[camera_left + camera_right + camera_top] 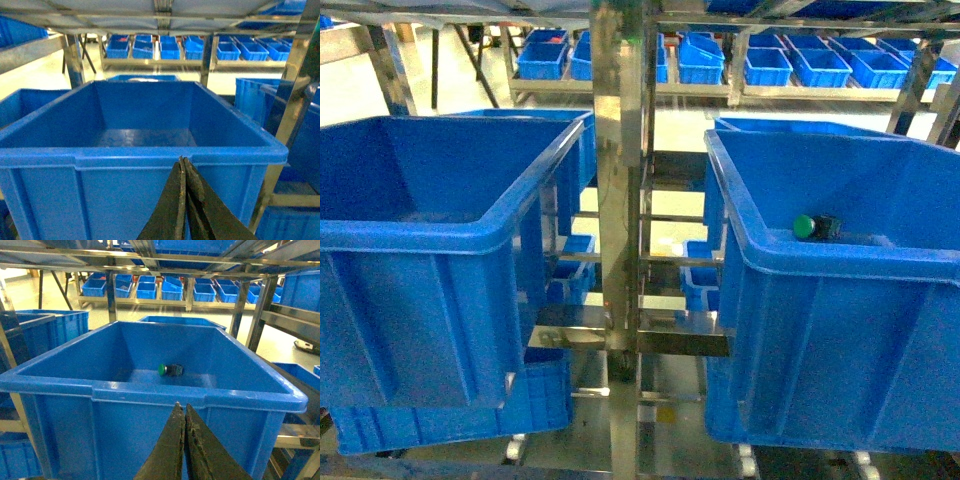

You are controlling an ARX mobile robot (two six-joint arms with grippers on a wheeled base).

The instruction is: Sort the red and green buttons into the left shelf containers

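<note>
So there are two big deep blue bins sitting side by side on a steel rack, split by a vertical steel post (618, 200) right down the middle. The left bin (410, 235) shows only bare blue floor inside as far as I can see. The right bin (840, 265) has the green button (805, 226) lying on its side on the floor, cap facing the left, black collar behind it. From the right wrist view it sits around the middle of the floor, a bit toward the far wall. Can't spot the red button anywhere.

The left gripper (184, 165) is parked just in front of the near wall of the left bin, around rim height, fingers pressed together with nothing between them. Same deal with the right gripper (180, 410): tips pinched closed, carrying nothing, sitting just outside the near rim of the right bin.

Way off in the background there's another rack with a row of small blue trays (790, 65), and more blue bins show behind and below the two big ones.
</note>
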